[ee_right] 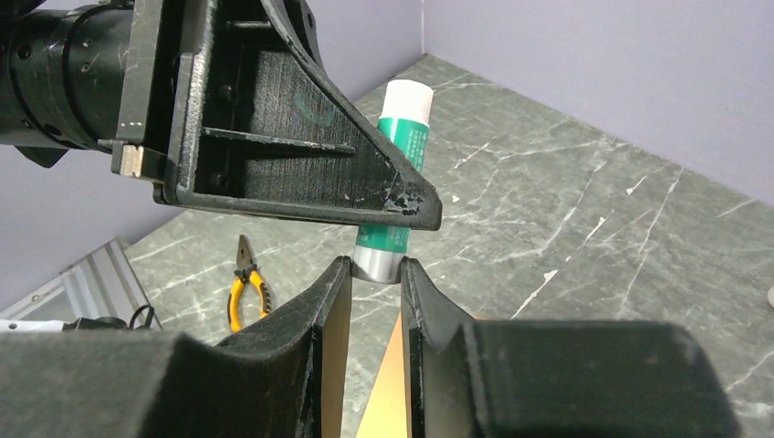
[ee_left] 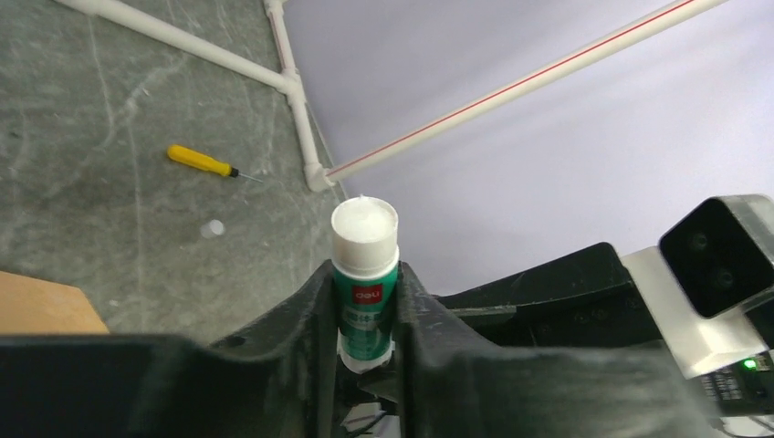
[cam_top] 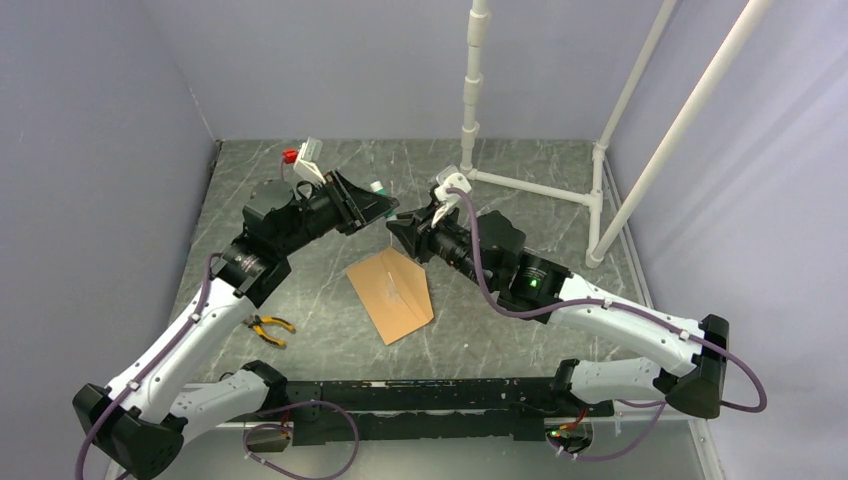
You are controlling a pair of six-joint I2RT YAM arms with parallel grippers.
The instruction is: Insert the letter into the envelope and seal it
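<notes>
While the left gripper [ee_left: 365, 270] and the right gripper [ee_right: 374, 266] are both clamping the glue stick [ee_left: 364, 294], the envelope [cam_top: 390, 295] is lying flat beneath them, just nearward, equally close to each.

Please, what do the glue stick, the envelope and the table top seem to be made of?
The glue stick: likely plastic, smooth, slightly glossy, with a green printed label. The envelope: matte brown paper, kraft-like, flat with creased seams. The table top: grey-green with white veins like marble, possibly only a printed laminate.
</notes>
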